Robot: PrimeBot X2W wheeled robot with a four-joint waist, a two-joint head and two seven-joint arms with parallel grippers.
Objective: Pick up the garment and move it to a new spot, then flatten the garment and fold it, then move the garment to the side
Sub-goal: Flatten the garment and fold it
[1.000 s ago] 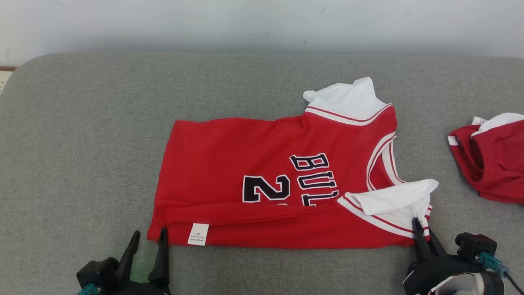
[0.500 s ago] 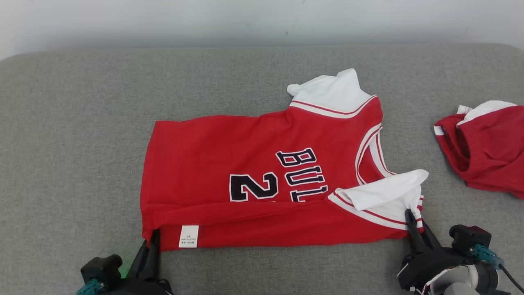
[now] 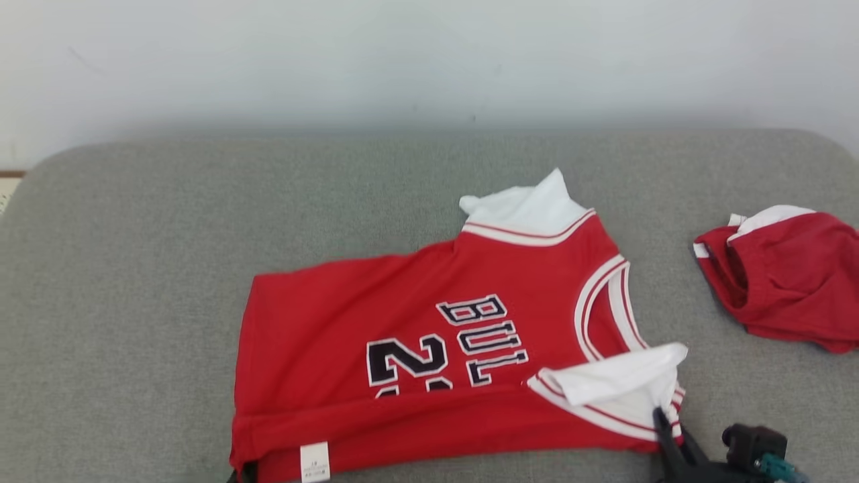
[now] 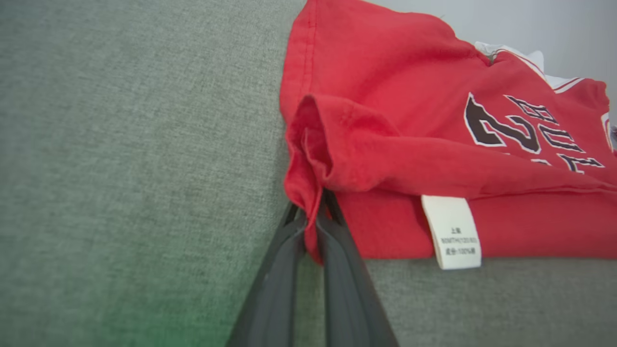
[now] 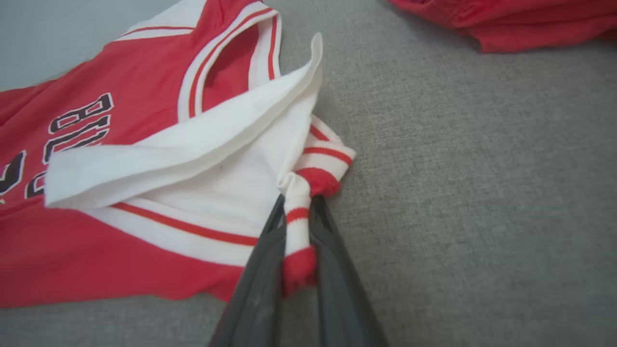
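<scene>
Wide bare room is seen on the left of the gray cushion (image 3: 121, 268). The garment (image 3: 402, 322) is laid in the middle, and its near left corner is pinched by the left gripper (image 4: 310, 219). Its near edge is folded over, and a white tag (image 4: 453, 231) is shown there. At its near right corner, the striped sleeve trim is pinched by the right gripper (image 5: 296, 212). A strip of bare cushion is left beyond it. A second red cloth (image 3: 785, 282) is bunched near the right edge. A pale wall (image 3: 402, 60) is seen behind.
</scene>
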